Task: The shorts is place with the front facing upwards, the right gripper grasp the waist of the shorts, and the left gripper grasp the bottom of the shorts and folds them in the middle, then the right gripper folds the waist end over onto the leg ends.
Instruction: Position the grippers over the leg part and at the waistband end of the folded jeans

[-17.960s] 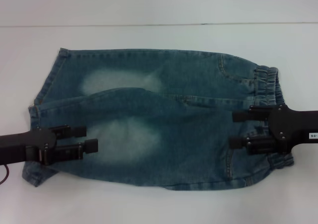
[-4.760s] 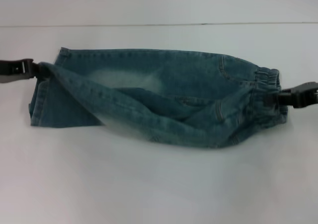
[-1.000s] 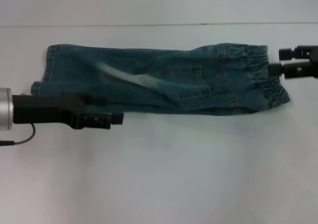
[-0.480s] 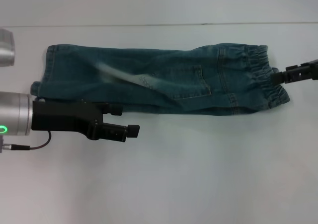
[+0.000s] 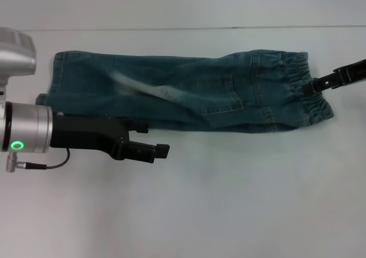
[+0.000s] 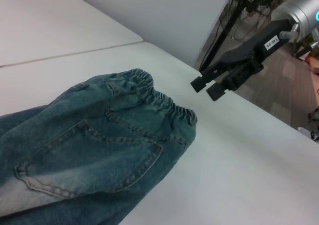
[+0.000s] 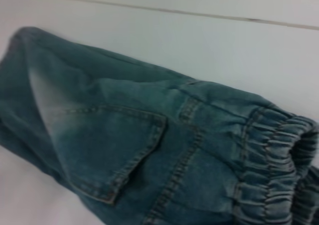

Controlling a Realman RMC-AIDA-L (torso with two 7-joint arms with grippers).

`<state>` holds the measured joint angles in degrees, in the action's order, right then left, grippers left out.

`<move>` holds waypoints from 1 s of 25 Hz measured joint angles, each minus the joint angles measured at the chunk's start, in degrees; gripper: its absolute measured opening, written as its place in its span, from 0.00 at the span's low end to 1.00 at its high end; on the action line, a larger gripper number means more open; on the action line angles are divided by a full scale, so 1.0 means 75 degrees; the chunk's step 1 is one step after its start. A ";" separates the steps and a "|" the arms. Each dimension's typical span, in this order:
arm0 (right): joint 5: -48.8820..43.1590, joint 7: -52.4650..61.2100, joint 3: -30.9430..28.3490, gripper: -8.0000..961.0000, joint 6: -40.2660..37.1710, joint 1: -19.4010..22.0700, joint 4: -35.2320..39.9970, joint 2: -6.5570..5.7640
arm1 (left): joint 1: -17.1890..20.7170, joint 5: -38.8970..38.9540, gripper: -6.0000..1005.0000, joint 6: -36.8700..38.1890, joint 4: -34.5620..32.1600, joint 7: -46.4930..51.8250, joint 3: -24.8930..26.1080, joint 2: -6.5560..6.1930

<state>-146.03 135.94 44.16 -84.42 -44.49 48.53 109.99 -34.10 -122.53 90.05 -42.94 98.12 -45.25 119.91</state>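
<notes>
shorts [image 5: 183,92] lying folded lengthwise on bench [image 5: 229,201] | left gripper [image 5: 154,152] hovering beside, fingers apart, empty | right gripper [image 5: 315,85] sitting at waistband [image 5: 297,89], fingers apart | waist-over-legs fold remaining

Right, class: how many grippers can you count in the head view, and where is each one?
2. The left gripper hangs over the table, just in front of the shorts' leg end. The right gripper sits at the waistband, at the shorts' other end.
</notes>
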 joint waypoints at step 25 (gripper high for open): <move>-0.0391 0.0056 0.0759 0.94 0.1919 -0.0121 -0.1180 0.0499 | -0.0259 -0.0100 0.94 -0.0538 0.0508 0.0086 -0.0181 -0.0045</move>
<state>-148.97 136.36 49.85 -70.03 -45.40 39.68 113.73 -36.04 -123.27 86.02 -39.13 98.76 -46.61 119.58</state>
